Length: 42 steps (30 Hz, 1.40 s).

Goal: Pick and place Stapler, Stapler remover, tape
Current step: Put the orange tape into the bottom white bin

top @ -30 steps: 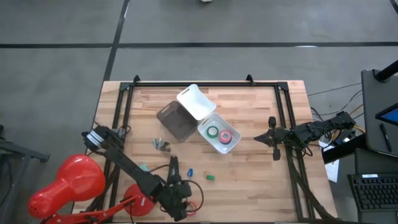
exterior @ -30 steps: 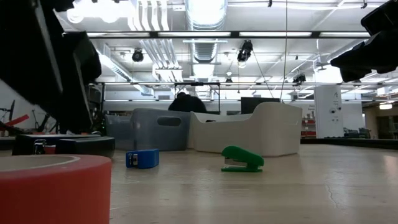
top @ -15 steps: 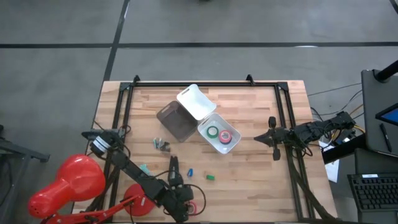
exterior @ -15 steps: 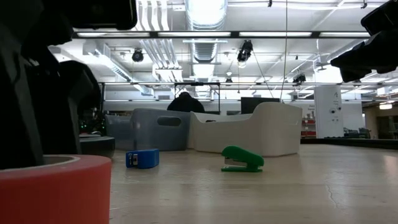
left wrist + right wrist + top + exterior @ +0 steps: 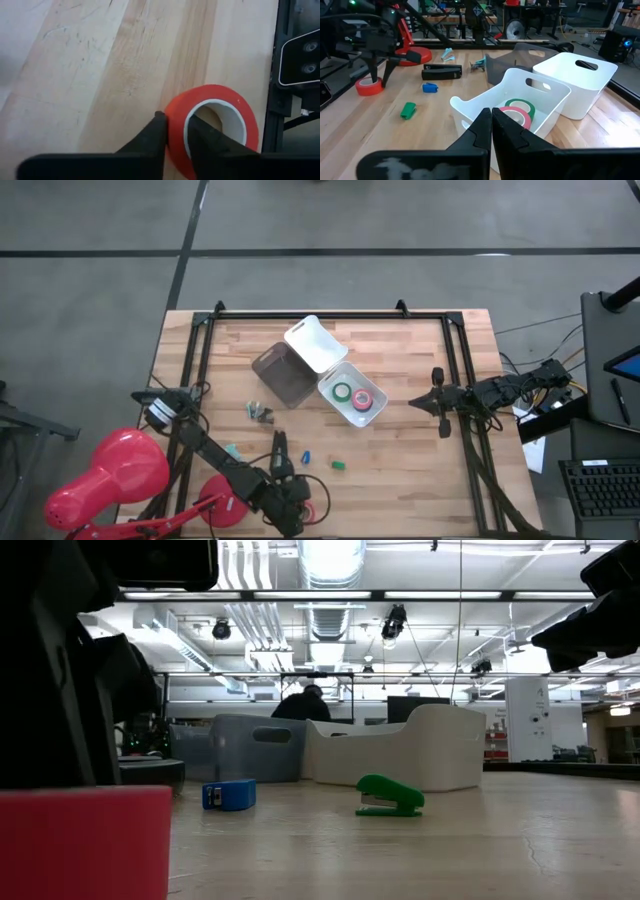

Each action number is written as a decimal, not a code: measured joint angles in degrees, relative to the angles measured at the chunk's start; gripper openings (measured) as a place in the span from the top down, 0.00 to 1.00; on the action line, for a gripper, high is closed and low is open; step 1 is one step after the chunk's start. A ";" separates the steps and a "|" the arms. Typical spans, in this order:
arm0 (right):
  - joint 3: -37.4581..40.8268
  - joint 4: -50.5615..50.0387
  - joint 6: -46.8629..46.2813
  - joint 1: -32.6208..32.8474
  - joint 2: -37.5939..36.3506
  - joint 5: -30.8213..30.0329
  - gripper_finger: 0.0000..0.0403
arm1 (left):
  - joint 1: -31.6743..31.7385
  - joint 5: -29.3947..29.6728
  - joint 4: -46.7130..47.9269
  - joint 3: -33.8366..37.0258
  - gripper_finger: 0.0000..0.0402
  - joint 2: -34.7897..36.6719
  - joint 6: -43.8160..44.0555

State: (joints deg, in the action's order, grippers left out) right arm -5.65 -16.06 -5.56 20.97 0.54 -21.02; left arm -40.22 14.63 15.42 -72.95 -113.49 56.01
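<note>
1. While gripping the wall of the red ring-shaped tape roll (image 5: 212, 125), with one finger (image 5: 150, 137) outside the ring and the other inside against the pale core, down at the near edge of the wooden tabletop (image 5: 400, 380): left tool (image 5: 174, 137), pinched narrow on the roll.
2. Just beyond the left tool, lying flat: slim black desk stapler (image 5: 279, 450); just past that, toward the right arm, small blue piece (image 5: 307, 454) and small green piece (image 5: 339, 465).
3. Farther out from the left tool: dark grey plastic bin (image 5: 282, 376), touching two white plastic bins; green and red-pink tape rolls (image 5: 352, 395) inside the nearer white bin (image 5: 375, 412).
4. Parked well apart over the tabletop's right side, beside that white bin, holding nothing: right tool (image 5: 491, 120), fingers pressed together.
</note>
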 joint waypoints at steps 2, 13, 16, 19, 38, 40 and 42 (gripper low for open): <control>0.00 -0.02 0.00 0.00 0.00 0.00 0.98 | 0.21 -0.02 0.11 0.02 0.89 0.06 -0.11; 0.00 -0.01 0.01 -0.01 0.00 0.00 0.98 | 2.78 11.10 0.50 -2.40 0.85 0.28 -8.00; 0.00 -0.02 0.00 0.00 0.00 0.00 0.98 | 4.72 13.80 1.57 -3.95 0.86 0.32 -13.09; 0.00 -0.02 0.02 -0.02 0.02 0.00 0.98 | 7.19 18.08 3.14 -6.22 0.88 0.69 -19.00; 0.00 0.00 0.02 -0.02 0.00 0.00 0.98 | 32.71 23.04 10.25 -13.75 0.86 4.76 -41.07; 0.00 -0.02 0.01 -0.02 0.02 0.00 0.98 | 35.12 23.43 10.13 -13.06 0.85 4.70 -41.09; 0.00 -0.01 0.02 -0.02 0.00 0.00 0.98 | 37.11 23.81 9.88 -12.28 0.85 4.65 -41.10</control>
State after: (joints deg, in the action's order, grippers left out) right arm -5.65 -16.07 -5.54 20.95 0.54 -21.02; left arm -3.12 38.44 25.30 -85.23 -108.84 14.91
